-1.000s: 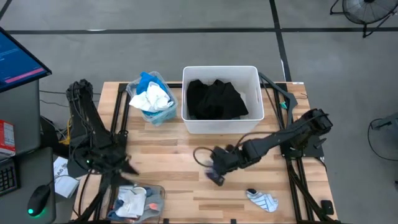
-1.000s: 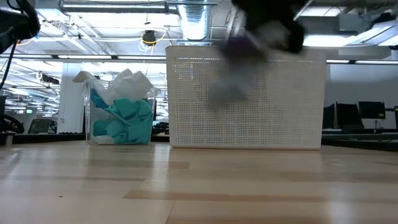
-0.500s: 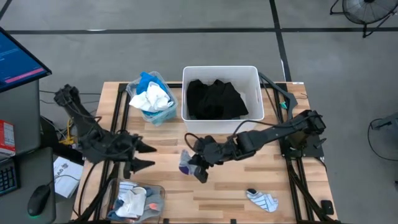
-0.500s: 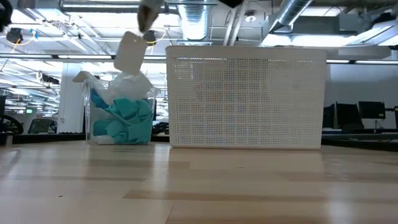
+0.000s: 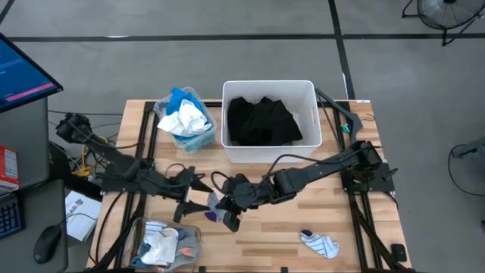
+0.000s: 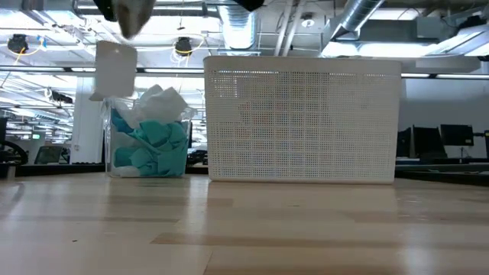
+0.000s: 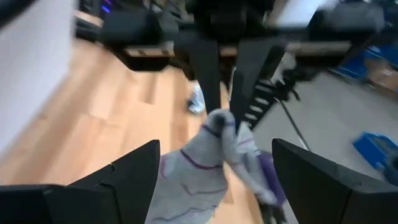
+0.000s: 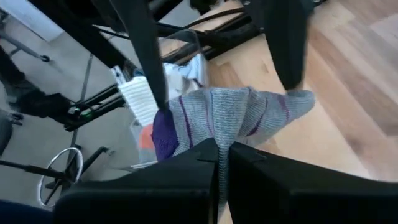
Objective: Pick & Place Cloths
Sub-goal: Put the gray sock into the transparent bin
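A grey sock (image 5: 214,209) with purple stripes hangs above the middle of the bench (image 5: 303,220), pinched in the right gripper (image 5: 227,214), whose fingers are clamped together on it. Facing it from the left, the left gripper (image 5: 198,196) has its fingers spread apart on either side of the sock. At the bench's front left, a clear bin (image 5: 193,237) holds white and blue cloths. Behind, a second clear bin (image 5: 198,97) is heaped with white, teal and blue cloths (image 5: 184,119). The white tub (image 5: 268,155) contains a black garment (image 5: 262,121). A striped sock (image 5: 319,243) lies front right.
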Motion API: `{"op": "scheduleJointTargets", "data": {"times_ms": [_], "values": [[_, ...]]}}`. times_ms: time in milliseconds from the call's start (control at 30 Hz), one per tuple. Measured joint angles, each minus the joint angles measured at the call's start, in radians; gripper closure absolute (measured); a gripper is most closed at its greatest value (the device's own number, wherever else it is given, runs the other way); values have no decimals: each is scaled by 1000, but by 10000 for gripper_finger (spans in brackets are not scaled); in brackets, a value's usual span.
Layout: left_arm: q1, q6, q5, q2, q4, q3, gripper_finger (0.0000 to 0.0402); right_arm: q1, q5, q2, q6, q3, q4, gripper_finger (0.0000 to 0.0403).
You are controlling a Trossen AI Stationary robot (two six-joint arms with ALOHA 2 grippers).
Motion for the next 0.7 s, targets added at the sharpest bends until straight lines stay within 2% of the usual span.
{"op": "scheduleJointTargets", "data": {"times_ms": [133, 367, 467, 567, 700], "values": [[32, 0, 140, 61, 41, 0, 111, 5, -23, 12, 0, 16, -3, 403], [60, 0, 173, 134, 50, 0, 112, 12, -23, 5, -3, 18, -2, 403], [79, 1, 240, 147, 64, 0, 121, 13, -23, 2, -4, 18, 0, 403], [88, 0, 266, 150, 75, 0, 165, 14, -23, 2, -6, 18, 4, 403], [94, 16, 259, 150, 86, 0, 288, 13, -23, 2, -27, 18, 21, 403]]}}
